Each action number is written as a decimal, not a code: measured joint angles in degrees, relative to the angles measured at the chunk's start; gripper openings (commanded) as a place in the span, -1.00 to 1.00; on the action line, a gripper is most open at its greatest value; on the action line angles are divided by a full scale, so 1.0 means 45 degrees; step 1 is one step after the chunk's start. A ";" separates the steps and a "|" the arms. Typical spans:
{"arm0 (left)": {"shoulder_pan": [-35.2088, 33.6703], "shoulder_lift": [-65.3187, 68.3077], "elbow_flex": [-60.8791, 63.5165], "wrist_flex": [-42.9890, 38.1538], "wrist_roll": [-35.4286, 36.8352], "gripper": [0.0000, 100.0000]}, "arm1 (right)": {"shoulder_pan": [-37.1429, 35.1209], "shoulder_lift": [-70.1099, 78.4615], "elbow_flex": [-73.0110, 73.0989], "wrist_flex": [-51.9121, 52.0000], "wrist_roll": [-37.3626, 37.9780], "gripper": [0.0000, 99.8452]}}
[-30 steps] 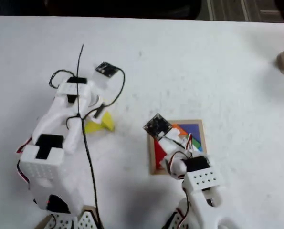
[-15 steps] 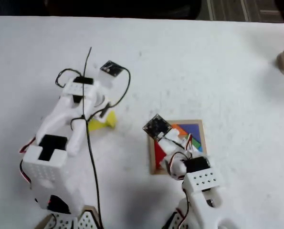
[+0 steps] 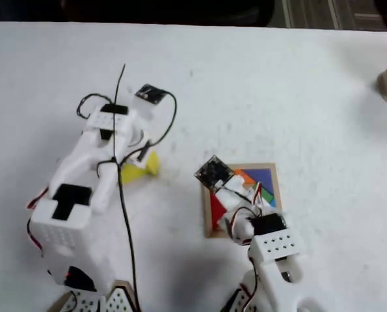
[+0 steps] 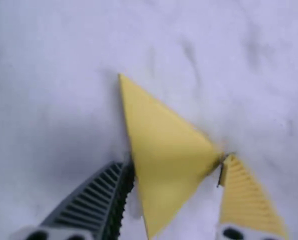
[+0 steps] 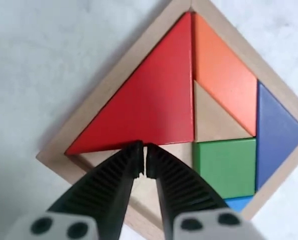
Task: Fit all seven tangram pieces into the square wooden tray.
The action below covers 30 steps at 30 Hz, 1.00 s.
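From above, the yellow triangle [image 3: 138, 171] lies on the worktop [image 3: 278, 84] under your left arm [image 3: 89, 166], left of centre. It is well apart from the tray [image 3: 272, 170], which sits right of centre toward the near edge with your right arm [image 3: 274, 244] leaning over it. The stretch between piece and tray is bare, and there is broad room toward the far edge, so the carry itself has space. The trouble is at the arrival, where two arms would meet over one tray.

In the left wrist view, your left hand [image 4: 174, 192] holds the triangle, with the dark finger [image 4: 96, 200] against one side and the yellow finger [image 4: 244, 195] on a mere corner. That grip looks thin, and I judge the piece could pivot or slip out when lifted.

In the right wrist view, your right hand [image 5: 144, 161] is pinched nearly closed and empty, its tips over bare wood beside the red triangle [image 5: 149, 100]. That bare slot seems the likely home for the yellow piece, so the hand blocks it; pull it back first. The orange piece [image 5: 224, 75], green square [image 5: 224, 167] and blue triangle [image 5: 276, 130] sit snug. A tilted entry could catch the rim [image 5: 102, 95] or lift them.
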 measured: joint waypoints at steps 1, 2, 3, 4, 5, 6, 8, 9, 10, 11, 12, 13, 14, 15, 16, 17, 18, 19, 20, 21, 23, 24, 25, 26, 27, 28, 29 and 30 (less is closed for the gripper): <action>0.0078 -0.0195 0.0000 0.0176 0.0039 -0.52 | 0.0000 0.0000 0.0000 0.0000 0.0000 -0.96; 0.0156 -0.0371 0.0000 0.0371 0.0078 -0.52 | 0.0000 0.0000 0.0000 0.0000 0.0000 -0.96; 0.0274 -0.0527 0.0020 0.0586 0.0098 -0.52 | 0.0000 0.0000 0.0000 0.0000 0.0000 -0.96; 0.0430 -0.0664 0.0098 0.0742 0.0098 -0.52 | 0.0000 0.0000 0.0000 0.0000 0.0000 -0.96; 0.0606 -0.0860 0.0234 0.0742 0.0137 -0.52 | 0.0000 0.0000 0.0000 0.0000 0.0000 -0.96; 0.0801 -0.1055 0.0469 0.0742 0.0274 -0.52 | 0.0000 0.0000 0.0000 0.0000 0.0000 -0.96; 0.1192 -0.1407 0.1094 0.0742 0.0527 -0.52 | 0.0000 0.0000 0.0000 0.0000 0.0000 -0.96; 0.1407 -0.1563 0.1446 0.0586 0.0625 -0.52 | 0.0000 0.0000 0.0000 0.0000 0.0000 -0.96; 0.1602 -0.1719 0.1758 0.0410 0.0703 -0.52 | 0.0000 0.0000 0.0000 0.0000 0.0000 -0.96; 0.1758 -0.1875 0.2032 0.0274 0.0723 -0.52 | 0.0000 0.0000 0.0000 0.0000 0.0000 -0.96; 0.1856 -0.2051 0.2266 0.0176 0.0781 -0.51 | 0.0000 0.0000 0.0000 0.0000 0.0000 -0.96; 0.1915 -0.2208 0.2422 0.0117 0.0821 -0.51 | 0.0000 0.0000 0.0000 0.0000 0.0000 -0.96; 0.1973 -0.2364 0.2579 0.0098 0.0840 -0.51 | 0.0000 0.0000 0.0000 0.0000 0.0000 -0.96; 0.2012 -0.2462 0.2637 0.0098 0.0860 -0.51 | 0.0000 0.0000 0.0000 0.0000 0.0000 -0.96; 0.2051 -0.2559 0.2657 0.0098 0.0860 -0.51 | 0.0000 0.0000 0.0000 0.0000 0.0000 -0.96; 0.2071 -0.2657 0.2676 0.0098 0.0860 -0.51 | 0.0000 0.0000 0.0000 0.0000 0.0000 -0.96; 0.2071 -0.2735 0.2676 0.0098 0.0899 -0.51 | 0.0000 0.0000 0.0000 0.0000 0.0000 -0.96; 0.2012 -0.2833 0.2657 0.0098 0.0899 -0.49 | 0.0000 0.0000 0.0000 0.0000 0.0000 -0.96; 0.1875 -0.2852 0.2618 0.0098 0.0879 -0.45 | 0.0000 0.0000 0.0000 0.0000 0.0000 -0.96; 0.1719 -0.2852 0.2501 0.0098 0.0879 -0.40 | 0.0000 0.0000 0.0000 0.0000 0.0000 -0.96; 0.1426 -0.2852 0.2208 0.0098 0.0899 -0.29 | 0.0000 0.0000 0.0000 0.0000 0.0000 -0.96; 0.1309 -0.2852 0.2071 0.0078 0.0899 -0.26 | 0.0000 0.0000 0.0000 0.0000 0.0000 -0.96; 0.1231 -0.2813 0.1954 0.0000 0.0918 -0.25 | 0.0000 0.0000 0.0020 0.0000 0.0000 -0.96; 0.1211 -0.2676 0.1875 -0.0098 0.1055 -0.25 | 0.0000 0.0000 0.0020 0.0000 0.0000 -0.96; 0.1192 -0.2462 0.1817 -0.0234 0.1289 -0.25 | 0.0000 0.0000 0.0020 0.0000 0.0000 -0.96; 0.1172 -0.2168 0.1758 -0.0430 0.1426 -0.25 | 0.0000 0.0000 0.0020 0.0000 0.0000 -0.96; 0.1133 -0.1836 0.1661 -0.0606 0.1504 -0.25 | 0.0000 0.0000 0.0020 0.0000 0.0000 -0.96; 0.1074 -0.1446 0.1504 -0.0703 0.1563 -0.25 | 0.0000 0.0000 0.0020 0.0000 0.0000 -0.96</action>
